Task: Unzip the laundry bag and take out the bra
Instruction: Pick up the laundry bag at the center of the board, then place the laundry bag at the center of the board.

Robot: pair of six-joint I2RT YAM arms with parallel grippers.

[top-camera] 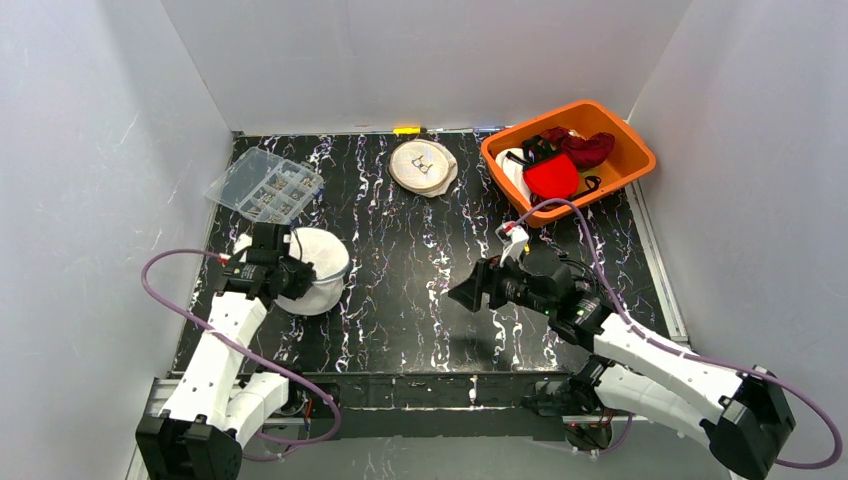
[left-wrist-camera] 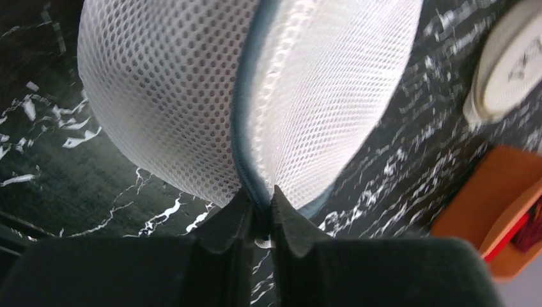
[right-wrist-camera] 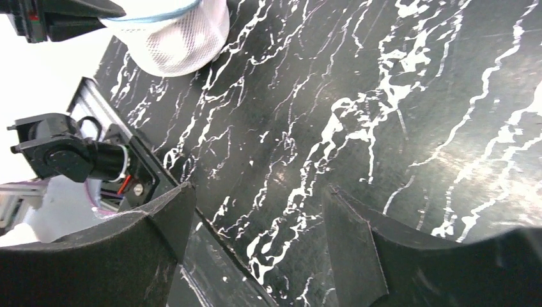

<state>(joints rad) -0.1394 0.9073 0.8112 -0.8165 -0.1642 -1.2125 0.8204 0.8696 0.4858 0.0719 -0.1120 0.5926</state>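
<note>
Over on the left side of the black marbled table [top-camera: 420, 260], the white mesh laundry bag [top-camera: 322, 262] sat right in front of the left gripper [left-wrist-camera: 261, 214]. Its jaws were pinched on the bag's blue zipper seam [left-wrist-camera: 238, 128], maybe right at the pull, but that bit was tucked between the pads so hard to say. Meanwhile the right gripper [right-wrist-camera: 252, 217] hung over mid-table with jaws spread wide, gripping nothing. Couldn't make out the bra through the mesh.
</note>
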